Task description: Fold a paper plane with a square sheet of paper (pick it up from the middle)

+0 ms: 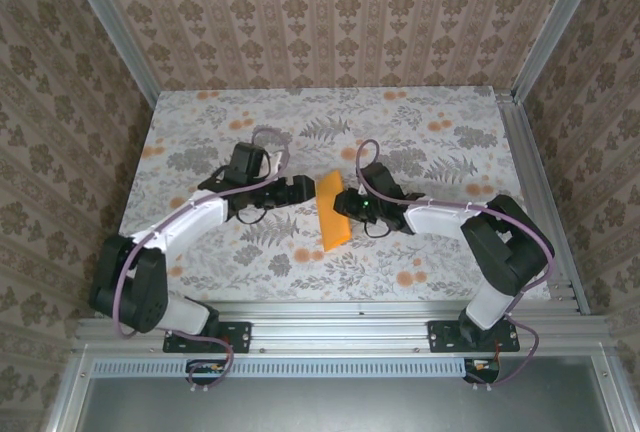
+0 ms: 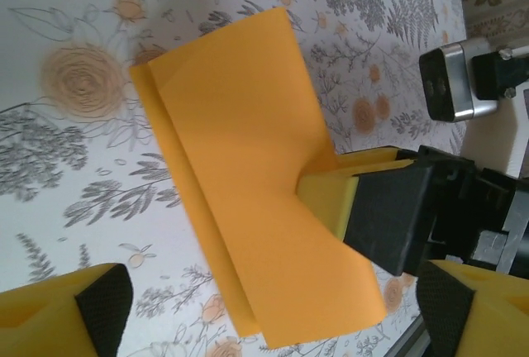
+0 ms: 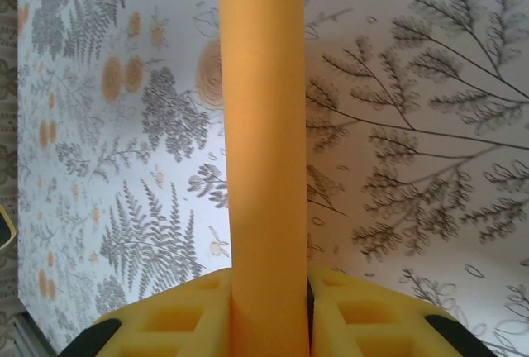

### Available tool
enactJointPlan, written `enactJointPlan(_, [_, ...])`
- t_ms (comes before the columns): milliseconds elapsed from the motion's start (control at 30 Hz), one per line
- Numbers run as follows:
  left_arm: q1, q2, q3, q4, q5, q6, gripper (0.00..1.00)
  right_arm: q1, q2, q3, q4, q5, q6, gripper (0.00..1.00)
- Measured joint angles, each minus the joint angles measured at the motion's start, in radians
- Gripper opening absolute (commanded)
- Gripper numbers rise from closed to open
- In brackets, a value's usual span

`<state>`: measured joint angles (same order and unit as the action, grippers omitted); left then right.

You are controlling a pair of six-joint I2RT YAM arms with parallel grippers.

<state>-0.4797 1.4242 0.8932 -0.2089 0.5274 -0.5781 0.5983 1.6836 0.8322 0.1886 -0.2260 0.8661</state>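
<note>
Fingers (image 3: pixel 368 324) of the right gripper (image 3: pixel 269 311) are pressed in on the paper (image 3: pixel 264 126), with only the orange sheet between the yellow pads. From that wrist the paper runs straight ahead from the grip as a narrow strip over the table (image 3: pixel 413 126).

From above, the right gripper (image 1: pixel 350 202) holds the paper (image 1: pixel 332 214) at its right edge, about mid-length. The paper is folded to a narrow rectangle. Its long axis runs from the far side of the table (image 1: pixel 440 252) toward the arm bases, leaning slightly.

The left gripper (image 1: pixel 303 192) sits just beside the paper's left edge. In its wrist view the left gripper (image 2: pixel 277 291) is spread wide, holding nothing, with the paper (image 2: pixel 248 167) lying ahead of its two fingertips. Two layers show along the left side.
</note>
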Motion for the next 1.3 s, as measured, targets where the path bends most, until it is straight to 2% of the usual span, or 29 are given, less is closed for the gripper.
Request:
enactJointPlan(233, [-0.082, 0.1, 0.0, 0.09, -0.01, -0.053, 0.78, -0.026, 0.0, -0.071, 0.052, -0.017, -0.002, 0.3])
enactJointPlan(567, [-0.143, 0.184, 0.0, 0.174, -0.053, -0.125, 0.38, -0.038, 0.0, -0.111, 0.123, -0.027, 0.002, 0.32])
enactJointPlan(633, [-0.15, 0.21, 0.0, 0.196, -0.056, -0.135, 0.32, -0.038, 0.0, -0.116, 0.133, -0.03, 0.003, 0.32])
enactJointPlan(833, [-0.168, 0.28, 0.0, 0.219, -0.069, -0.142, 0.26, -0.038, 0.0, -0.127, 0.154, -0.037, 0.005, 0.34])
enactJointPlan(1300, [-0.192, 0.351, 0.0, 0.224, -0.087, -0.136, 0.23, -0.037, 0.023, -0.128, 0.168, -0.037, 0.001, 0.35])
